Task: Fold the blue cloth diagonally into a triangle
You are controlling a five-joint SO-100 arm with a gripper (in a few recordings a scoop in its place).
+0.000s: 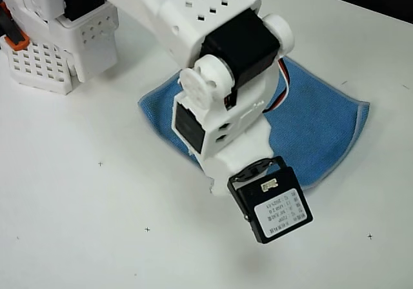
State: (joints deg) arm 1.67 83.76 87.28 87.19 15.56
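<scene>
Cloth: we are seeing the blue cloth (322, 124) lying on the white table (97, 224), spreading right from under the arm.
Arm: the white arm (219, 76) is hanging over the cloth's left part.
Gripper: hidden beneath the arm; we cannot tell its opening.

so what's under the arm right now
The blue cloth lies flat on the white table beneath the arm. The cloth's middle and the tool are covered by the arm.
</scene>
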